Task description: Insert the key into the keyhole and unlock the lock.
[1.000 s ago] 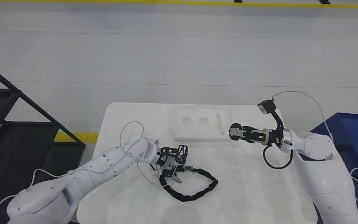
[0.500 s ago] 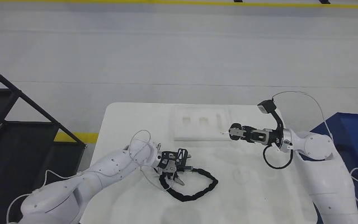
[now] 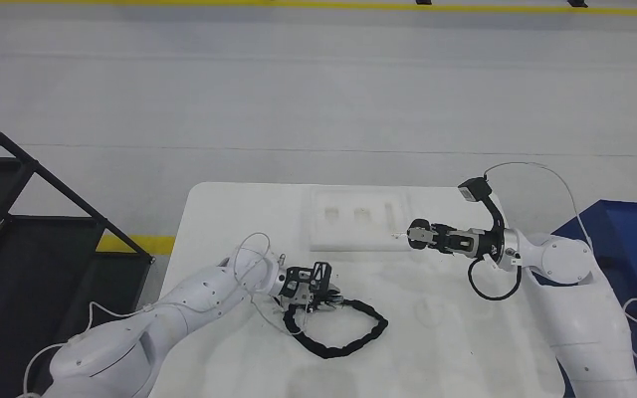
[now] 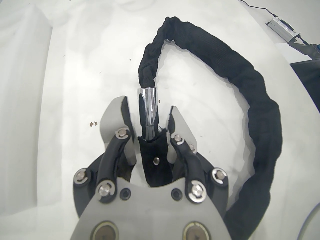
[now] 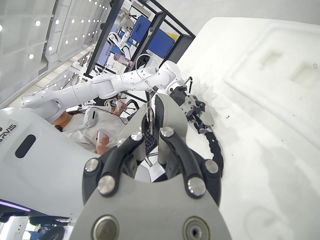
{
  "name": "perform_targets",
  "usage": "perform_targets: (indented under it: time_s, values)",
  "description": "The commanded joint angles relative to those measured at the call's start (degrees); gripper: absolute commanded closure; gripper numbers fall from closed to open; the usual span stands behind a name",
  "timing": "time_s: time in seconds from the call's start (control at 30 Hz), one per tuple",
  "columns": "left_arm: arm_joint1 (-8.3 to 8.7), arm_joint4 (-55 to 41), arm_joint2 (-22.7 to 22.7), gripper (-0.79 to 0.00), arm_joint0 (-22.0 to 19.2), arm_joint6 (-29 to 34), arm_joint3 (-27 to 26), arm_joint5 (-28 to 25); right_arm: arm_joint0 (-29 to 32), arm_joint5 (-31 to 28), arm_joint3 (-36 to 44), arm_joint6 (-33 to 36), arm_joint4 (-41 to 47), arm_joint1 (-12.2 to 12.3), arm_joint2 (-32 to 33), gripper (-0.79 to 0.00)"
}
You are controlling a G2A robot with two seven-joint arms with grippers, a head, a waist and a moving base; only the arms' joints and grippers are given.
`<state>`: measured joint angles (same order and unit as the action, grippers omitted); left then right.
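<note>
Two grippers are over the white table. Nearest the robot, toward the table's front, the left gripper is low over the lock. Its jaws stand on either side of the lock's chrome cylinder with a thin gap showing on each side, so it is open around the cylinder and not clamped on it. A black flap with a small stud lies between the fingers, behind the cylinder. From the cylinder's far end the black fabric-covered chain loops away across the tabletop and curves back beside the gripper. Farther out and well apart from the lock, the right gripper hangs above the table's right half, closed tight on the key, which is pinched upright between its two pads. Beyond both, a white foam tray with shallow rectangular recesses lies by the table's far edge, just beside the right gripper's tip.
</note>
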<state>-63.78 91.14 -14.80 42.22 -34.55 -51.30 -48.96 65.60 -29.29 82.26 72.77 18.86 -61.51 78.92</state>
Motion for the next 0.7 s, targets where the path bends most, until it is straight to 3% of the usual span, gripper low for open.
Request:
perform_targets:
  time_s: [0.0, 0.27, 0.6, 0.67]
  values:
    - [-0.19, -0.15, -0.33, 0.0, 0.02, -0.02, 0.0, 0.25, 0.0, 0.0, 0.0, 0.0, 0.0, 0.0, 0.0, 0.0]
    - [0.8, 0.54, -2.13, 0.0, 0.35, -5.74, -2.16, -0.84, 0.0, 0.0, 0.0, 0.0, 0.0, 0.0, 0.0, 0.0]
    - [4.0, 2.19, -6.41, 0.0, -0.52, -11.26, -10.31, -4.03, 0.0, 0.0, 0.0, 0.0, 0.0, 0.0, 0.0, 0.0]
    - [4.69, 2.16, -7.66, 0.0, -0.67, -11.79, -12.23, -4.3, 0.58, 2.62, 0.99, -0.25, -1.33, 0.11, -0.61, 0.0]
